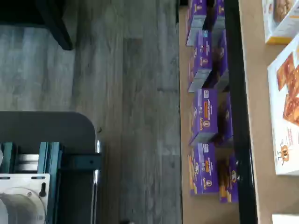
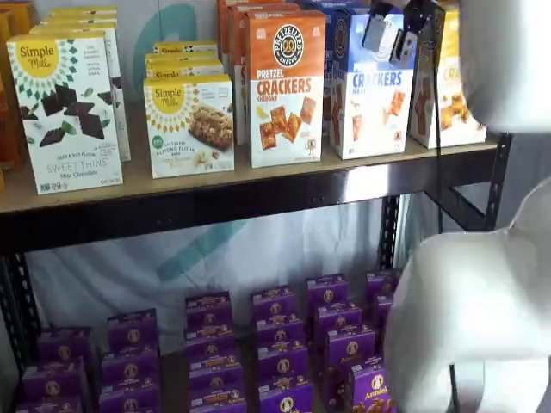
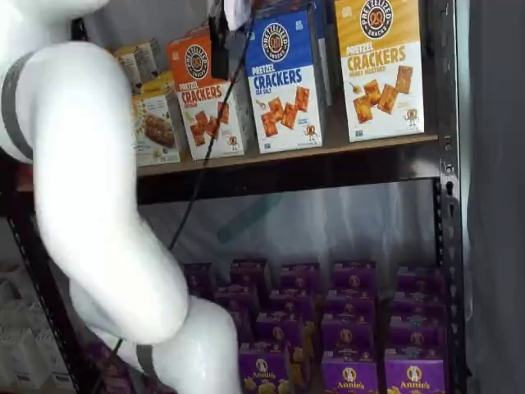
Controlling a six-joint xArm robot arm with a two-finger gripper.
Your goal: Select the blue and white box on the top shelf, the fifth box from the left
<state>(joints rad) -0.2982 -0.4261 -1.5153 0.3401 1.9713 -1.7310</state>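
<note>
The blue and white box (image 2: 372, 96) stands upright on the top shelf (image 2: 258, 185), between an orange Pretzel Crackers box (image 2: 286, 86) and a yellow-and-white cracker box (image 2: 449, 86). It also shows in a shelf view (image 3: 285, 78). My gripper (image 2: 394, 36) hangs from the view's top edge, in front of the box's blue upper part, with a cable beside it. In a shelf view (image 3: 223, 41) only its dark fingers show, side-on, with no plain gap. In the wrist view a white carton face with orange crackers (image 1: 285, 107) stands on the tan board; I cannot tell which box it is.
Simple Mills boxes (image 2: 65, 112) fill the top shelf's left part. Several small purple boxes (image 2: 284, 353) stock the lower level and show in the wrist view (image 1: 204, 116). My white arm (image 3: 90, 189) stands between camera and shelves. A black upright (image 3: 447, 197) bounds the shelf's right end.
</note>
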